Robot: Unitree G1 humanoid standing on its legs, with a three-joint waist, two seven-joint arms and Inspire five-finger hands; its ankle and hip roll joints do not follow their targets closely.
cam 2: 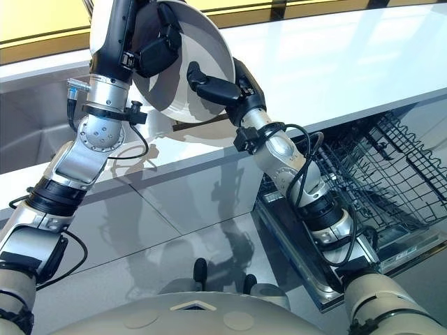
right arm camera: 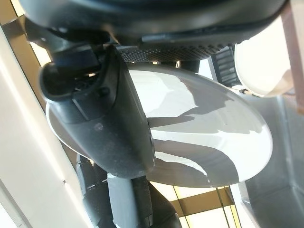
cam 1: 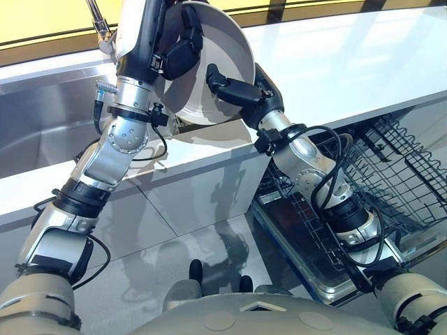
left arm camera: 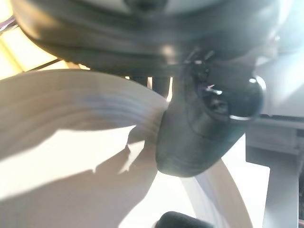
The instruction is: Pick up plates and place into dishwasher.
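A white plate (cam 1: pixel 223 52) is held tilted on edge above the counter, between both hands. My left hand (cam 1: pixel 183 42) grips its upper left rim, thumb (left arm camera: pixel 199 133) over the plate (left arm camera: pixel 71 156) and fingers behind. My right hand (cam 1: pixel 234 89) pinches the lower right rim; its thumb (right arm camera: pixel 109 123) lies across the plate's face (right arm camera: pixel 209 137) and its fingers are behind. The dishwasher's wire rack (cam 1: pixel 391 167) stands pulled out, low at the right, below my right arm.
A white counter (cam 1: pixel 335 63) runs across the back. A steel sink (cam 1: pixel 42 125) with a tap (cam 1: pixel 98 24) lies at the left. Another pale round dish (right arm camera: pixel 261 61) shows beside the plate. Grey tiled floor (cam 1: pixel 181 209) lies in front.
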